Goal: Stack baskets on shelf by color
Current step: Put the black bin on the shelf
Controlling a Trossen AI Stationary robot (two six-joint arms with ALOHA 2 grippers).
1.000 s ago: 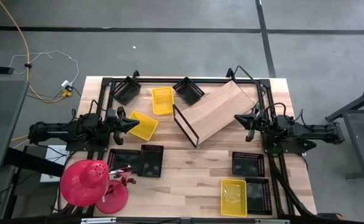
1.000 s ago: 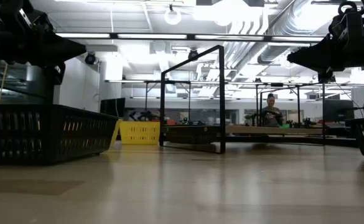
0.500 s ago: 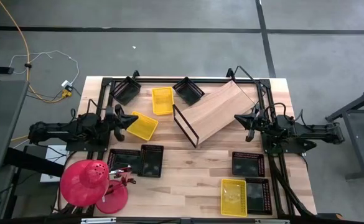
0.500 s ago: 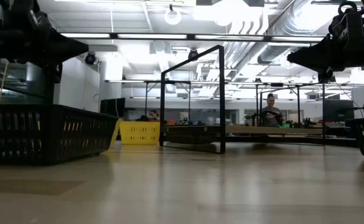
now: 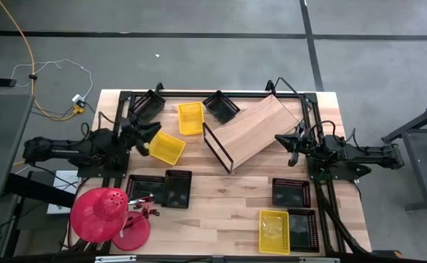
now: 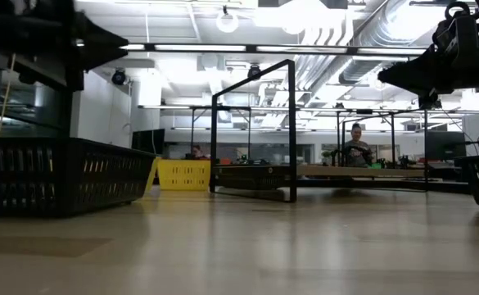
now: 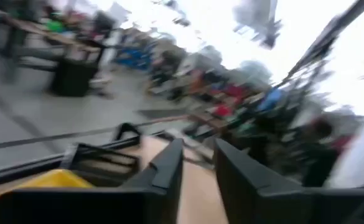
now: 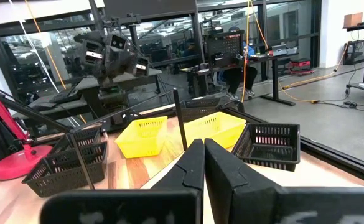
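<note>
Baskets are lying scattered on the counter [image 5: 220, 208] around the empty slanted shelf [image 5: 255, 128]. We are hovering our left gripper [image 5: 144, 139], jaws slightly open, beside a yellow basket [image 5: 167, 147]; our right gripper [image 5: 285, 140], jaws closed, is waiting beside the shelf.

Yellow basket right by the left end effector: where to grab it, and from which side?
Likely the rim wall of the tilted yellow basket nearest the left end effector, coming from above: it sits open side up, so one finger could go inside and one outside. That near edge faces the arm, and the table beside it is free.
</note>
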